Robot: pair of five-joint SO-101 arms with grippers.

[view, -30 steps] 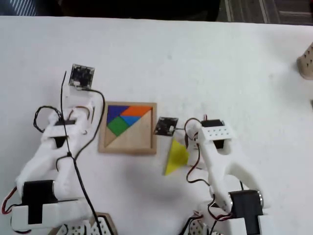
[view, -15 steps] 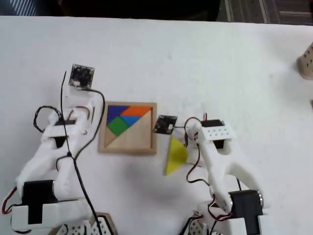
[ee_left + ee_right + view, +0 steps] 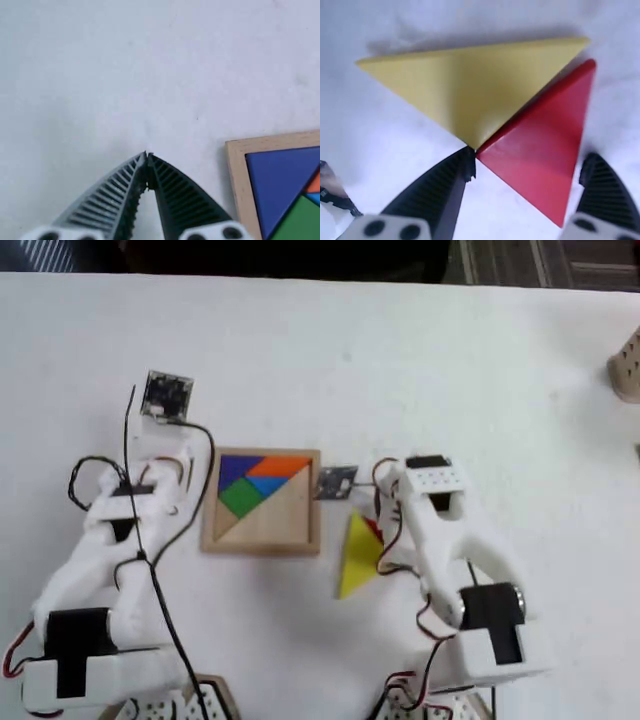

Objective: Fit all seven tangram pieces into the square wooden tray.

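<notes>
White table point(image 3: 450, 360), both arms at its near edge.

High view: the square wooden tray point(image 3: 262, 545) lies flat between the two arms. The blue piece point(image 3: 234, 470), orange piece point(image 3: 279, 466) and green piece point(image 3: 240, 498) sit in its far half, and the near half is bare wood. The yellow triangle point(image 3: 358, 560) lies on the table outside the tray, between it and the right arm point(image 3: 440, 540). A sliver of the red triangle point(image 3: 372, 530) shows at that arm's edge.

Left wrist view: the left gripper point(image 3: 147, 158) is over bare table, jaws pressed together at the tips with nothing between them. A tray corner with blue and green in it lies near, apart from the jaws.

Right wrist view: the right gripper point(image 3: 530, 167) has its jaws spread wide, straddling the red triangle, which lies flat edge to edge with the yellow one. One fingertip point(image 3: 466, 167) sits just beside the point where they meet. Contact: cannot tell.
</notes>
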